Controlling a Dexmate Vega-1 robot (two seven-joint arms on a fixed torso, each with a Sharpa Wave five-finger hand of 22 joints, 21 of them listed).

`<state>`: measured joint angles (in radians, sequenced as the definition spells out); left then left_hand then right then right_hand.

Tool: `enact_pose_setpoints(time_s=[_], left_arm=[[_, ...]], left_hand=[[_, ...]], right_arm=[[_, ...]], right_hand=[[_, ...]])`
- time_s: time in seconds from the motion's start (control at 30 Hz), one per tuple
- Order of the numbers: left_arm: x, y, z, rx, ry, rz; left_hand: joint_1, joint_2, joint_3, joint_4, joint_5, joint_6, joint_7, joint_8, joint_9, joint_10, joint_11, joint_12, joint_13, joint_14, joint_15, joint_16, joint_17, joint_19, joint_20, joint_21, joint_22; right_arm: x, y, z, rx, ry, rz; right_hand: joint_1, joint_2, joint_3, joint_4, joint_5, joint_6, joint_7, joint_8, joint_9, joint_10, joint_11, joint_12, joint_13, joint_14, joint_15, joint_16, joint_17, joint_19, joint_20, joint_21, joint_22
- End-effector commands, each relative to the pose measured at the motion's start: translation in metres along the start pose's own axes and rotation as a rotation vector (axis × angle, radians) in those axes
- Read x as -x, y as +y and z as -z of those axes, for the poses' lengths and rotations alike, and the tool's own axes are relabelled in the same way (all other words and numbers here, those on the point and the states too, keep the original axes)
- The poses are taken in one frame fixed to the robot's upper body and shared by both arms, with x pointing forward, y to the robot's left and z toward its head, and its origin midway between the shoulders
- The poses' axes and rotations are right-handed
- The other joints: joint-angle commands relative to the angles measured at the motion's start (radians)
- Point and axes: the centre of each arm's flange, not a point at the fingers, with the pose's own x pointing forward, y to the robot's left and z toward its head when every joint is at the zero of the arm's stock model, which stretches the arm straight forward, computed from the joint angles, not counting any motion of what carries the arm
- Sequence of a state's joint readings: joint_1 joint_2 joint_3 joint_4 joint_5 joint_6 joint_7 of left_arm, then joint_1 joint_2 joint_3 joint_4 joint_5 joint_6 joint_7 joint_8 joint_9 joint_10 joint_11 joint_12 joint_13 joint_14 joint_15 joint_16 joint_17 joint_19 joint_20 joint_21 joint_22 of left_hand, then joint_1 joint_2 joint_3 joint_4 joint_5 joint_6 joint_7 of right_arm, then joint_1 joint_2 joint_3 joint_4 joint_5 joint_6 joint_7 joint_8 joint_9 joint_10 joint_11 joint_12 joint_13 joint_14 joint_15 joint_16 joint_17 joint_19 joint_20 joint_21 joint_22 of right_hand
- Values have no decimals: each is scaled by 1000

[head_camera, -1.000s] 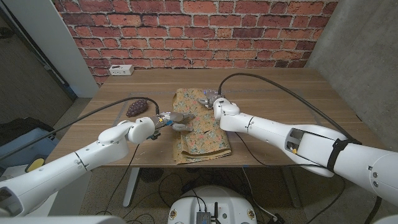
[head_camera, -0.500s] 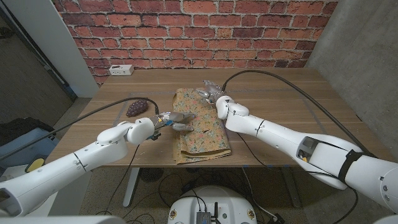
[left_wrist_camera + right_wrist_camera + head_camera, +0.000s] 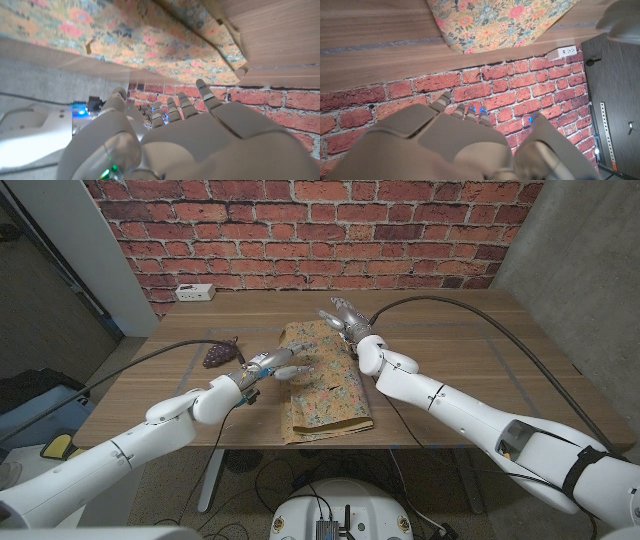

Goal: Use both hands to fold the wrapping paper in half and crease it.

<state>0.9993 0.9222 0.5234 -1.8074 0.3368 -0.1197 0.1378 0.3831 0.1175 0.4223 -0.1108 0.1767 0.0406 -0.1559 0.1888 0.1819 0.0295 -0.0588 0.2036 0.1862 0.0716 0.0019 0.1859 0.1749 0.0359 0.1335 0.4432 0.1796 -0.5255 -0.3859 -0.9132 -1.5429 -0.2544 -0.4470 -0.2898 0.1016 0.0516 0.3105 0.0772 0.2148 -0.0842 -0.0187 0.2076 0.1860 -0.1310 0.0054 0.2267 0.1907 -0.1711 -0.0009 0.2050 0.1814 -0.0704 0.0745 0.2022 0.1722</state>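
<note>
Lying folded, wrapping paper (image 3: 322,380) sits under spread left fingers (image 3: 288,369), seemingly untouched.

Wrapping paper (image 3: 322,382) lies mid-table (image 3: 450,350). Left hand (image 3: 283,366) over its left edge, right hand (image 3: 341,317) at its far edge. Pinecone-like object (image 3: 221,354) left of paper.

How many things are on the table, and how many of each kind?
Flowery wrapping paper: 1
Dark purple grape bunch: 1
White power strip: 1
Total: 3
</note>
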Motion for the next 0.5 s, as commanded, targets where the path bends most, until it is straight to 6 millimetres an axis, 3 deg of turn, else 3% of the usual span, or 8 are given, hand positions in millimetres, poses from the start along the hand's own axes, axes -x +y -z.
enact_pose_setpoints(time_s=[0.03, 0.13, 0.23, 0.5], left_arm=[[15, 17, 8, 258, -94, -220], [16, 19, 12, 310, -108, -247], [17, 21, 15, 352, -115, -270], [23, 24, 28, 471, -143, -292]], left_hand=[[-12, 1, 0, 8, -4, 13, -2, 8, 0, 16, -1, 9, 2, 13, 5, 5, 2, 12, 4, 3, 3], [-19, 3, -2, 13, -4, 18, 3, 9, 0, 19, 4, 10, 2, 15, 6, 5, 2, 17, 0, 4, 3], [-28, 5, -5, 18, -5, 38, 5, 14, -1, 28, 6, 12, 1, 18, 3, 5, 2, 21, -6, 3, 3], [-39, 2, -8, 21, -5, 46, 4, 12, -2, 35, 6, 13, 1, 23, -4, 5, 2, 32, -15, 2, 3]], right_arm=[[32, -24, 10, -203, -95, 126], [40, -27, 12, -245, -117, 147], [47, -30, 14, -296, -137, 183], [65, -34, 18, -386, -167, 235]], right_hand=[[11, -3, 0, -14, 10, 22, 30, 4, -1, 30, 5, 7, -1, -9, 8, 7, 1, 54, -10, 20, 0], [19, -1, 2, -22, 13, 33, 28, 2, -2, 47, 12, 7, -1, 10, 13, 8, 0, 87, -26, 26, 0], [25, 0, 3, -31, 16, 67, 5, 8, -2, 64, 14, 6, -2, 33, 14, 8, 0, 116, -42, 29, 0], [33, 2, 4, -41, 19, 102, -1, 11, -2, 98, 19, 9, -2, 66, 17, 11, -1, 160, -47, 35, 0]])
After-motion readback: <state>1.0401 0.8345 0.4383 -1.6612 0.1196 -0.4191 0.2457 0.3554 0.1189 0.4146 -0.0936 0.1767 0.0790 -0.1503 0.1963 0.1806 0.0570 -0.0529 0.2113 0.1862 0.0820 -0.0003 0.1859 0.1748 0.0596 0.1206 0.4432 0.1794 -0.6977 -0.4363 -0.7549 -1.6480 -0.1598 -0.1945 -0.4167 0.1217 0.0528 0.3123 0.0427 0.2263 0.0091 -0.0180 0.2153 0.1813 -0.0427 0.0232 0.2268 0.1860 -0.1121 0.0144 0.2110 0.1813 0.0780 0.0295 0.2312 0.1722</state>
